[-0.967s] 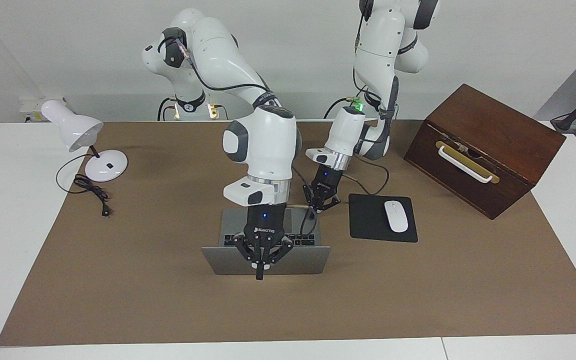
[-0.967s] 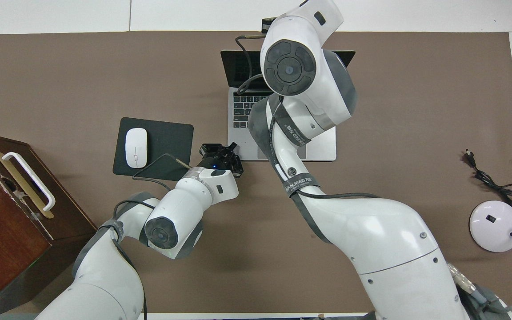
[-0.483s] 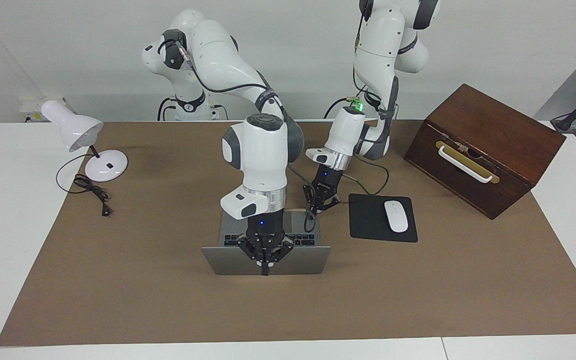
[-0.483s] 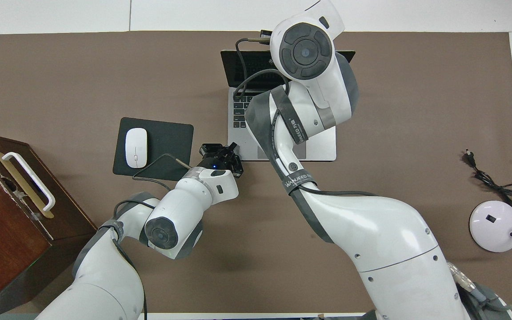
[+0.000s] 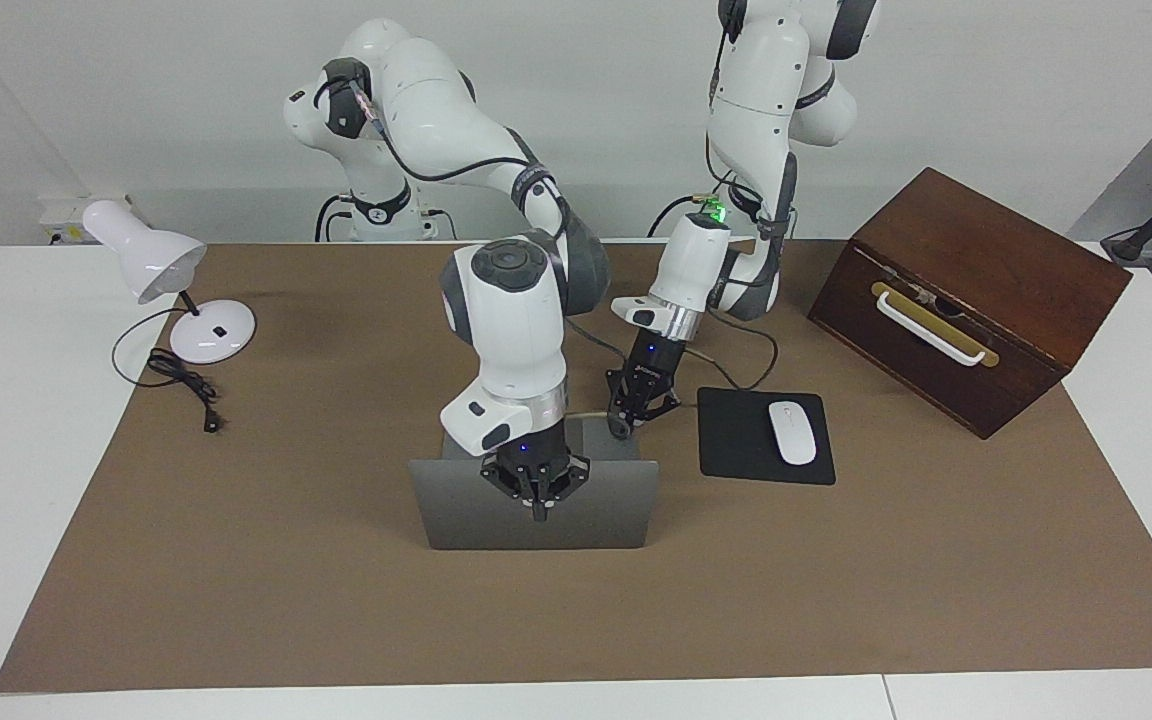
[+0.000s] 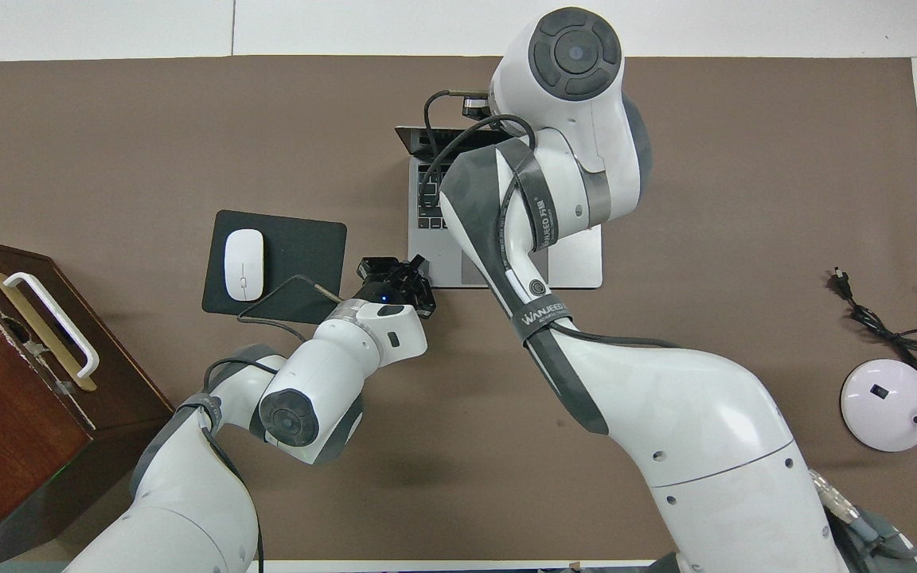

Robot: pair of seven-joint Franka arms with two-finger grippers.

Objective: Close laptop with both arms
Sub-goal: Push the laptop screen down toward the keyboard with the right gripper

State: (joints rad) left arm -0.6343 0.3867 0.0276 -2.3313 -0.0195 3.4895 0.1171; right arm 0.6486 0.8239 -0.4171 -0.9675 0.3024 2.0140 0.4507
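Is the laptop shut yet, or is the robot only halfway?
Not even halfway. The laptop lid stands nearly upright, hiding the keys in the facing view. The right gripper, fingers shut, is against the back of the lid. The left gripper, shut too, is at the base's near corner. The lid is not down yet.

The right arm point(image 5: 456, 110) is reaching forward, wrist bending down, its hand point(image 5: 537, 510) pointing down with fingertips pressed together. The left arm point(image 5: 771, 90) is folding low, its hand point(image 5: 626, 425) angling down, fingertips seemingly together too.
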